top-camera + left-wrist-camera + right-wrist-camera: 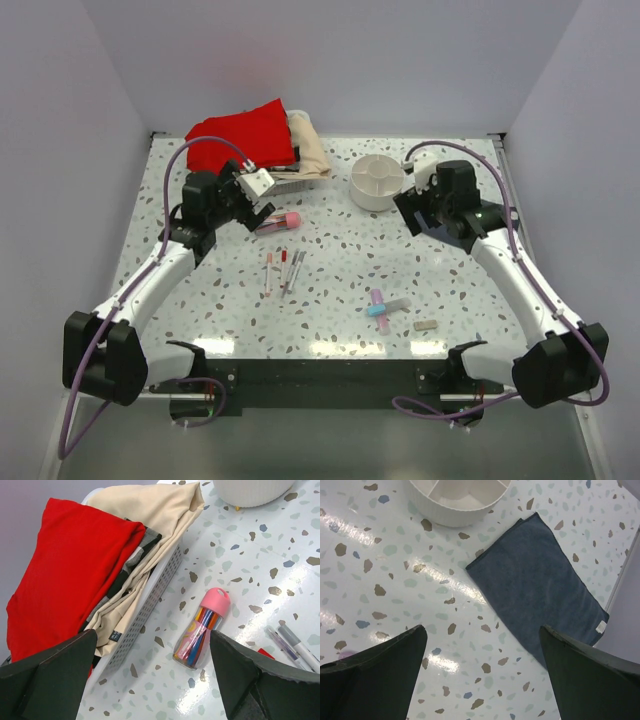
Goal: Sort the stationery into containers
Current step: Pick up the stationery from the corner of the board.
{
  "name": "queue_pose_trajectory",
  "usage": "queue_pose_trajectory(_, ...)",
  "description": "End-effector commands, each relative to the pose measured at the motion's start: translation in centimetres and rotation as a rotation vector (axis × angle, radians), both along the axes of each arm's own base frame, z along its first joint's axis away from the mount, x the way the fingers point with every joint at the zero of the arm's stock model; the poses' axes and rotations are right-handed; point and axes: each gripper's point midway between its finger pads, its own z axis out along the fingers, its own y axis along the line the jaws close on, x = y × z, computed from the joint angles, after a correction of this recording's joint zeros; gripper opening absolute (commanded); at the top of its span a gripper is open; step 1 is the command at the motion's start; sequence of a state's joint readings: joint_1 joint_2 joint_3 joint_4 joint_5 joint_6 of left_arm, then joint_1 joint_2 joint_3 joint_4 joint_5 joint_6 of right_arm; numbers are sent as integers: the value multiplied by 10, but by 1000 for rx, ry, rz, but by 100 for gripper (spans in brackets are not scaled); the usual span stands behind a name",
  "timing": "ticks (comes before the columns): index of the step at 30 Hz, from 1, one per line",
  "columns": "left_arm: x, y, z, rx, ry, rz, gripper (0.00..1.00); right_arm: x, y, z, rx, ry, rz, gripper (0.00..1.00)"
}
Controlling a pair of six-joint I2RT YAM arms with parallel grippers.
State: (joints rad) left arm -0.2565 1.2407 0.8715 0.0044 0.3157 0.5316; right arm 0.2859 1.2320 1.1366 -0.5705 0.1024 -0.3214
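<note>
The stationery lies loose on the table, none of it in the white organiser [377,201] yet, so sorting looks to be at its very start. In the overhead view a pink-capped tube [281,221] lies well to the left of the organiser, the thin pens [283,270] lie nearer the arm bases and left of it, and the pink and blue markers [382,309] with the beige eraser [426,325] sit almost straight towards the bases from it. The left gripper [265,213] hangs just beside the tube on the side away from the organiser, while the right gripper [412,218] hovers close to the organiser's right, over a blue-grey cloth [440,228]. In the left wrist view the left gripper [153,635] has its jaws wide apart and empty, with the tube [200,629] lying between and beyond the fingertips and touched by neither. The pens [293,648] are to the right, the organiser [250,492] is at the top edge, and a slatted basket [150,605] of red cloth [65,575] and beige cloth [160,510] sits opposite. The likely next move is for the right gripper to go towards the arm bases to the pink and blue markers and close there, while the left stays almost still. In the right wrist view the right gripper [482,630] is likewise spread wide, holding nothing, above bare table between the organiser [451,518] and the cloth [540,585].
</note>
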Motion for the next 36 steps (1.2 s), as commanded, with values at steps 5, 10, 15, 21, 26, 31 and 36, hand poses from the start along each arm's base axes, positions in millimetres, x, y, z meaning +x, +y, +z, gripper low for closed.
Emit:
queue_pose_trajectory(5, 13, 4, 7, -40, -11, 82, 100, -78, 55, -34, -98, 130, 765, 99)
queue_pose_trajectory(10, 20, 14, 11, -49, -43, 160, 100, -139, 79, -72, -8, 448, 1111, 83)
queue_pose_trajectory(15, 15, 22, 6, -39, -29, 191, 100, -137, 95, -85, -27, 432, 1239, 77)
queue_pose_trajectory(21, 11, 30, 7, -33, -49, 229, 100, -157, 111, -106, -84, 439, 1408, 75)
queue_pose_trajectory(26, 6, 34, 4, -38, -45, 245, 100, -159, 116, -124, -154, 422, 1447, 75)
queue_pose_trajectory(31, 6, 34, 8, -51, -52, 251, 100, -156, 114, -136, -179, 476, 1419, 71)
queue_pose_trajectory(36, 8, 34, 12, -62, -65, 254, 100, -157, 114, -147, -195, 504, 1396, 69)
